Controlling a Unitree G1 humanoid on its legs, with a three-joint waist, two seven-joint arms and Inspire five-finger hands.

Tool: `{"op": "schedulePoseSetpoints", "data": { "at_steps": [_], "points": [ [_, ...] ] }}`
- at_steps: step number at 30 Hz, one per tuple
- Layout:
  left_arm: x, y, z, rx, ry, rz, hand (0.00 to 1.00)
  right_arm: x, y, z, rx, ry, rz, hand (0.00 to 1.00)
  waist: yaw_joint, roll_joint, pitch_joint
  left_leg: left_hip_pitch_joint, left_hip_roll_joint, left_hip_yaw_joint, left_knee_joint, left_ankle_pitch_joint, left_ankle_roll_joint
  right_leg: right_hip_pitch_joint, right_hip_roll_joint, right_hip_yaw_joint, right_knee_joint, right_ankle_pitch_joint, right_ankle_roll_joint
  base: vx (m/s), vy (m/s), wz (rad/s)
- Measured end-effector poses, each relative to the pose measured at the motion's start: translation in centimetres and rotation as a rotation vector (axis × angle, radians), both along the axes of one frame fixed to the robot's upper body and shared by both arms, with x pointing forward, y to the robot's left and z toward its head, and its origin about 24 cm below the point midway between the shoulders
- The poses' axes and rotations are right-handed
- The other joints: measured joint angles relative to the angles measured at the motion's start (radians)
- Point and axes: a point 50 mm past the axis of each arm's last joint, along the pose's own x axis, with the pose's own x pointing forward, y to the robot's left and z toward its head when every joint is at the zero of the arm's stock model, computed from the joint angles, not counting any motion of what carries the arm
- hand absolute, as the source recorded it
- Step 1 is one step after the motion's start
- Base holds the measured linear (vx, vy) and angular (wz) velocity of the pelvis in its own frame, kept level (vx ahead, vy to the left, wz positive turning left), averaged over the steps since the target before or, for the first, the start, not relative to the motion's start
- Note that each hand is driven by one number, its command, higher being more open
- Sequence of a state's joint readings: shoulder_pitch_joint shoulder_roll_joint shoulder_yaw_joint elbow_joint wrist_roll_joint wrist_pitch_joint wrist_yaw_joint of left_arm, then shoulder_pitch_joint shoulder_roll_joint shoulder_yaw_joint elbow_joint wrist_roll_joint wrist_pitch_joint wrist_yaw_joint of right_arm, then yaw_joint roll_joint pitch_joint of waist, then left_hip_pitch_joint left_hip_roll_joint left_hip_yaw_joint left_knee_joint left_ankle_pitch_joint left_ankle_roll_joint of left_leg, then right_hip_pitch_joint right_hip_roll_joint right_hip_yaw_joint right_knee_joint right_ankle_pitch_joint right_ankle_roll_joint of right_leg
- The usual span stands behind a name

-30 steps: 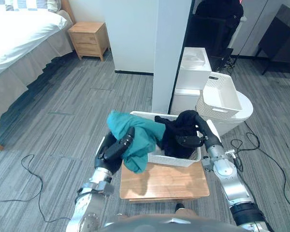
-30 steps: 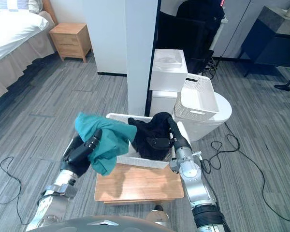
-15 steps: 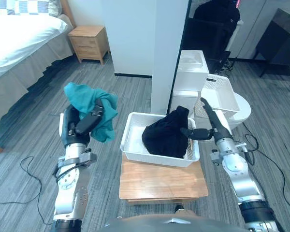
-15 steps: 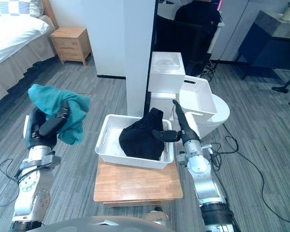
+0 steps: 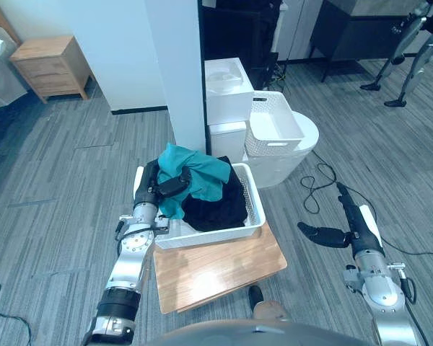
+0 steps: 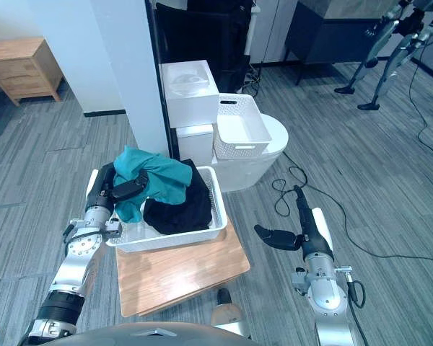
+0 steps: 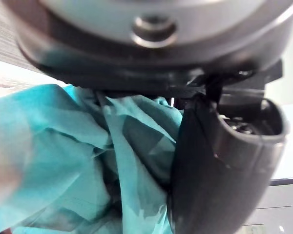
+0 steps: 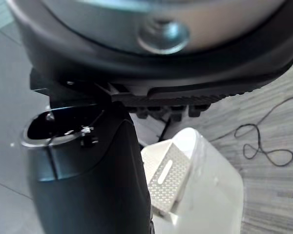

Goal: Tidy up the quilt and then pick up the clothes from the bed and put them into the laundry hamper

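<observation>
Floor: grey planks [image 5: 58, 187]; a low table [image 5: 224, 267] carries the white hamper [image 5: 254, 200].
Change: teal cloth [image 5: 198, 173], held out left of the hamper half a second ago, now sits over it.
Meaning: probably only the release remains.
Left hand [image 5: 153, 193]: curled round the teal cloth.
Right hand [image 5: 355, 227]: pulled clear, fingers straight, empty.
Teal cloth: crumpled, heaped on black cloth [image 5: 216, 207] in the hamper.

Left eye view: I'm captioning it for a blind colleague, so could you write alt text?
The robot's left hand grips a teal garment over a white laundry hamper that already holds a black garment and sits on a small wooden table. Its right hand hangs open above the grey floor to the right, holding nothing.
</observation>
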State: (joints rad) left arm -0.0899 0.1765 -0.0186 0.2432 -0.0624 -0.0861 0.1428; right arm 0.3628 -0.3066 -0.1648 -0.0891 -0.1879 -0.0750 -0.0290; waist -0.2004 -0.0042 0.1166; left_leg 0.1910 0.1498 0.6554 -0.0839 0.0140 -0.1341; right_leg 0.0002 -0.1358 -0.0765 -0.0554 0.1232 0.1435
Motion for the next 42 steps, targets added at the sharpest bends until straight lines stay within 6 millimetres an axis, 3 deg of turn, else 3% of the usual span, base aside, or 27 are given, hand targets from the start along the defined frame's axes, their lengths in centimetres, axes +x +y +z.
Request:
{"op": "schedulePoseSetpoints", "data": {
  "at_steps": [1,2,9,14,19,24,30,34,35,38,42],
  "points": [
    [0.4,0.0,-0.2,0.001,0.010,0.005,0.00,0.0,0.2,0.2,0.000,-0.014,0.009,1.00,-0.006,0.001,-0.001,-0.017,0.001,0.009,0.009,0.000,0.000,-0.019,0.000,0.006,0.000,0.006,0.001,-0.02,-0.026,-0.23],
    [0.7,0.0,-0.3,0.003,0.019,0.013,1.00,0.1,0.5,0.4,0.003,-0.022,0.021,1.00,-0.008,0.002,0.000,-0.031,0.001,0.021,0.018,-0.006,0.000,-0.037,0.000,0.021,-0.001,0.010,0.001,-0.03,-0.021,-0.28],
    [0.1,-0.4,-2.8,-0.015,0.125,0.026,1.00,-0.2,3.3,-0.9,0.087,0.007,0.073,1.00,-0.037,0.030,0.017,-0.042,0.002,0.081,0.047,-0.034,-0.006,-0.066,-0.001,0.075,-0.019,0.026,0.007,-0.03,-0.005,-0.26],
    [-0.2,-2.4,-3.9,-0.056,0.170,-0.029,1.00,-0.8,4.2,-1.8,0.133,0.031,0.062,1.00,-0.041,0.040,0.028,-0.023,0.005,0.062,0.045,-0.034,-0.006,-0.036,-0.003,0.050,-0.020,0.027,0.007,-0.06,-0.015,0.11],
    [-1.3,-3.4,-2.8,-0.114,0.108,-0.065,1.00,-1.5,4.2,-3.5,0.161,0.092,0.011,1.00,-0.018,0.045,0.034,-0.010,0.002,0.033,0.042,-0.037,-0.002,-0.004,-0.013,0.017,-0.021,0.026,0.008,-0.11,-0.014,0.19],
    [-2.4,-3.3,-0.9,-0.203,0.017,-0.078,1.00,-2.9,3.7,-6.5,0.202,0.218,-0.075,1.00,0.009,0.053,0.038,-0.008,-0.004,-0.015,0.025,-0.020,0.006,0.023,-0.017,-0.033,-0.021,0.024,0.008,-0.08,-0.030,0.27],
    [-4.0,-0.4,-0.2,-0.277,-0.033,0.041,1.00,-6.0,1.8,-10.4,0.246,0.393,-0.269,1.00,0.036,0.052,0.036,0.009,-0.008,-0.068,-0.005,0.000,0.009,0.064,-0.021,-0.089,-0.021,0.014,0.001,-0.06,-0.029,0.26],
    [-5.7,2.0,-1.6,-0.301,0.001,0.169,1.00,-9.0,1.0,-13.3,0.321,0.534,-0.437,1.00,0.065,0.046,0.034,0.019,-0.004,-0.088,-0.005,0.004,0.007,0.087,-0.026,-0.112,-0.021,0.002,-0.007,-0.06,-0.029,0.25],
    [-8.5,4.0,-7.9,-0.278,0.312,0.259,1.00,-10.9,2.3,-15.8,0.435,0.689,-0.495,1.00,0.088,0.015,0.008,0.029,-0.008,-0.119,-0.006,0.020,0.008,0.113,-0.033,-0.145,-0.017,-0.019,-0.019,-0.08,-0.032,0.35],
    [-9.0,3.9,-8.9,-0.251,0.380,0.242,1.00,-9.9,2.7,-15.8,0.457,0.674,-0.482,1.00,0.092,-0.008,0.006,0.026,-0.016,-0.127,-0.006,0.020,0.008,0.114,-0.037,-0.152,-0.016,-0.021,-0.018,-0.06,-0.005,0.17],
    [-8.7,4.6,-9.3,-0.124,0.431,0.193,1.00,-9.6,3.1,-16.4,0.487,0.701,-0.485,1.00,0.088,-0.014,-0.003,0.028,-0.019,-0.124,-0.006,0.018,0.009,0.116,-0.038,-0.151,-0.020,-0.023,-0.016,0.00,0.001,-0.01]
  ]
}}
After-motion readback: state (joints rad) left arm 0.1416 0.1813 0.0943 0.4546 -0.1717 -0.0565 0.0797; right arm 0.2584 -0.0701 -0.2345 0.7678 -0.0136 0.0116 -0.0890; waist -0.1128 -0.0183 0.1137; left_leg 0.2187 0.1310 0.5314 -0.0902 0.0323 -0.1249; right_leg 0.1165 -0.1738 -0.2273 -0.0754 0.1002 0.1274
